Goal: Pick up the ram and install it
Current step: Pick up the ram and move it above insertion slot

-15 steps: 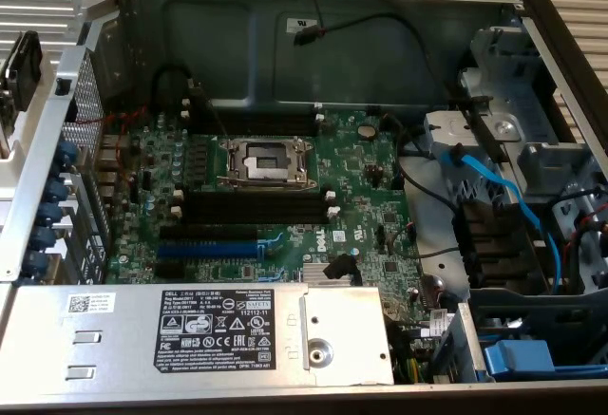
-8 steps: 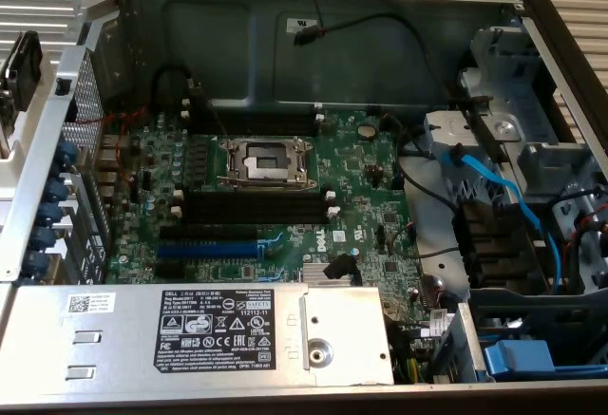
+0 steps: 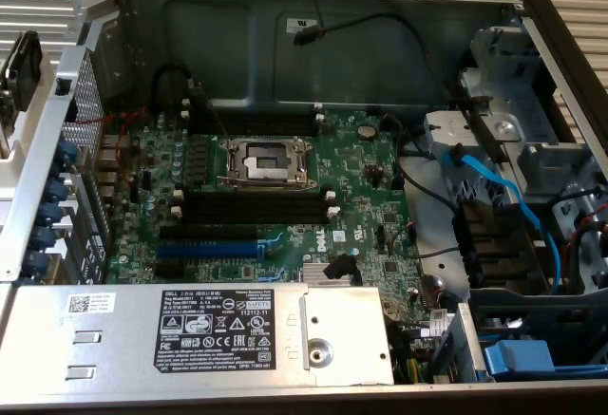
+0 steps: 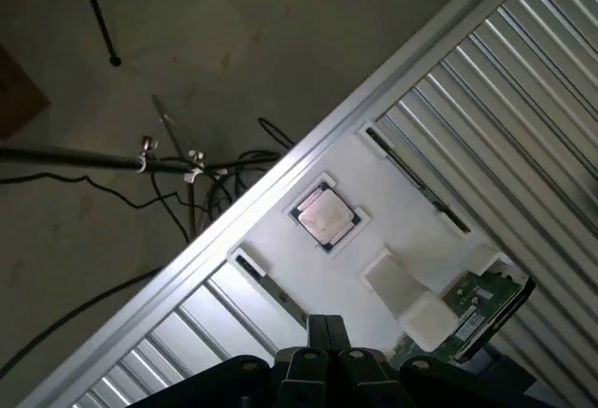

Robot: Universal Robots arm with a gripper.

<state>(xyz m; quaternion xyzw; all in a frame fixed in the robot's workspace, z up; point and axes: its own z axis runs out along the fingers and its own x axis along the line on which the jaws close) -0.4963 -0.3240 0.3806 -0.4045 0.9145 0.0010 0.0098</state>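
Observation:
My gripper hangs above a white holder that lies on a ribbed metal table; its two dark fingers are pressed together and hold nothing. Two thin dark sticks that look like ram stand on edge in the holder: one close beside my fingertips, the other along the holder's far side. In the exterior view the open computer case shows its green motherboard, with long black slots with white end clips in front of the metal CPU socket.
A square CPU chip sits in the holder's middle, and a green drive board lies at its edge. In the case are a blue slot, a labelled power supply, blue cables and drive bays at the exterior view's right.

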